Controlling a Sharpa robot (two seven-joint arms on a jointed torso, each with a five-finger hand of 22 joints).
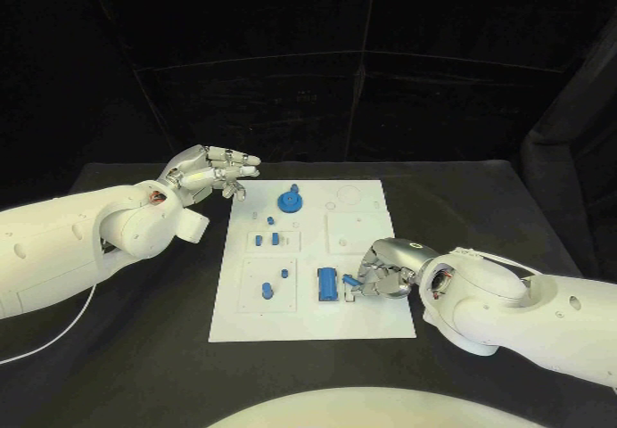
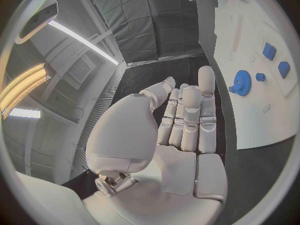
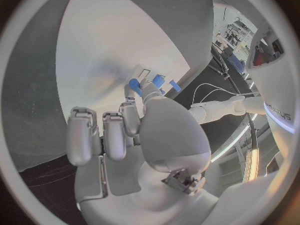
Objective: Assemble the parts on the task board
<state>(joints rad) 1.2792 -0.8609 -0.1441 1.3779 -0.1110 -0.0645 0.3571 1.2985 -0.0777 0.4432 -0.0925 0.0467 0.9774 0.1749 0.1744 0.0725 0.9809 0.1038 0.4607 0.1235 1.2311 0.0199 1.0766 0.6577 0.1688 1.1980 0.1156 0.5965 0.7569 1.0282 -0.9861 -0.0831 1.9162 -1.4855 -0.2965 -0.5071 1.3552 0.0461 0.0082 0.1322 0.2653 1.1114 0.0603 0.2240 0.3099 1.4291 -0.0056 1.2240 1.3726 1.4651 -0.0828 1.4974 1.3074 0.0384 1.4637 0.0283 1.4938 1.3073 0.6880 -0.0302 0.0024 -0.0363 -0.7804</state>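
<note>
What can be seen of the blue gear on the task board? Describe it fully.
The blue gear is a round toothed wheel, plastic by its look, with a raised knob at its centre. It lies flat near the far end of the white task board, toward its left edge. Nothing touches it: the left hand hovers beside the board, fingers apart and holding nothing. The left wrist view shows its teeth.

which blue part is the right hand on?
The small blue part at the right hand's fingers, beside the long blue block on the task board. The gear-like part and others lie farther off.
</note>
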